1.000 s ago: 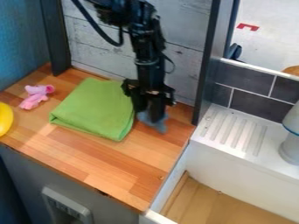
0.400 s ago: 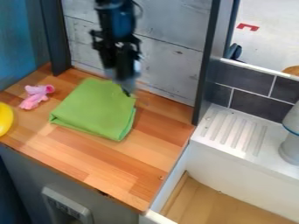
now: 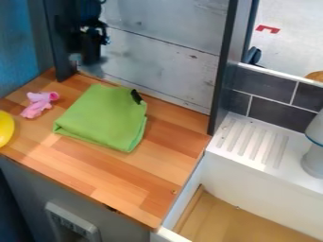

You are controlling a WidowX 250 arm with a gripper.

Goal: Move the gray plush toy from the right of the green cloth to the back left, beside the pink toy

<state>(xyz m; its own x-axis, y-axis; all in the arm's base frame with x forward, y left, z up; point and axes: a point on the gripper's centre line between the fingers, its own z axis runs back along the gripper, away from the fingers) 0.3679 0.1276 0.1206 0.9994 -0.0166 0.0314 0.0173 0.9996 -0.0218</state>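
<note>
The black gripper [image 3: 91, 60] hangs at the upper left, in front of the board wall and beside the dark left post, above the back edge of the counter. A blurred greyish patch shows at its lower end; what it is cannot be made out. The folded green cloth [image 3: 103, 119] lies on the wooden counter. A small black object [image 3: 136, 97] rests at the cloth's back right corner, apart from the gripper. To the left of the cloth lies a pink toy [image 3: 39, 104].
A yellow object [image 3: 5, 128] is cut off by the left edge. On the right are a white ridged drainboard [image 3: 252, 144], a grey-white cylindrical object [image 3: 315, 158] and a white-walled basin with a wooden floor [image 3: 221, 220]. Dark posts [image 3: 225, 71] frame the back wall.
The gripper has risen and swung left from the counter right of the cloth. A grey-blue thing at its lower end has left that spot. The black object now lies apart on the cloth.
</note>
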